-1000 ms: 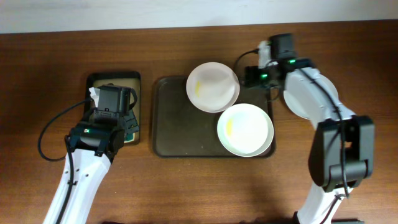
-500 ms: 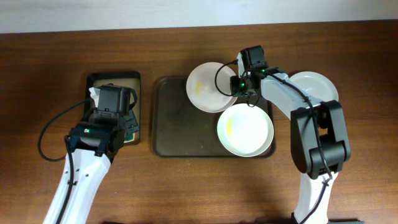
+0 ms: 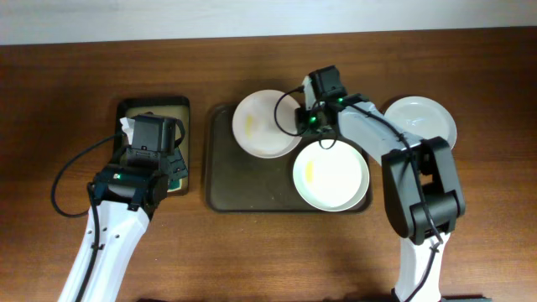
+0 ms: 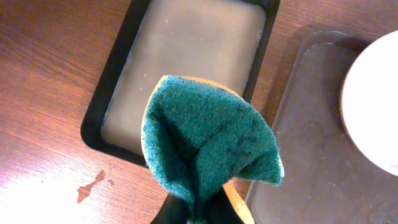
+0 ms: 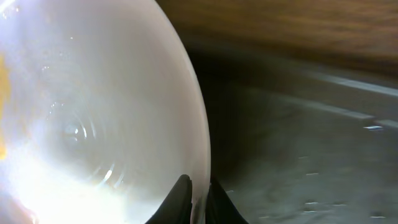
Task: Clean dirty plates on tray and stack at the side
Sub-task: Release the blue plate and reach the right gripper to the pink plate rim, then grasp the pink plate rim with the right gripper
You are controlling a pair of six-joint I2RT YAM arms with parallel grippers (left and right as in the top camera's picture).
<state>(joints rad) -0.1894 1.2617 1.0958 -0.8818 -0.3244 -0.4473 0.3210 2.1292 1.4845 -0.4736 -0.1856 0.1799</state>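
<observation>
Brown wood table [image 3: 470, 210] holds the tray [image 3: 243, 186], where the right gripper [image 3: 302, 126] pinches a dirty plate [image 3: 262, 126] by its rim and the left gripper [image 4: 198, 208] squeezes a green sponge [image 4: 205, 143].

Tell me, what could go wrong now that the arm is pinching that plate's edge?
The right gripper pinches only the thin rim of the upper plate; the smooth plate might slip or tip if lifted. The lower plate lies close beside it on the tray, so a swing could knock it. The left gripper holds the sponge by one end, so it may flop when wiping.
</observation>
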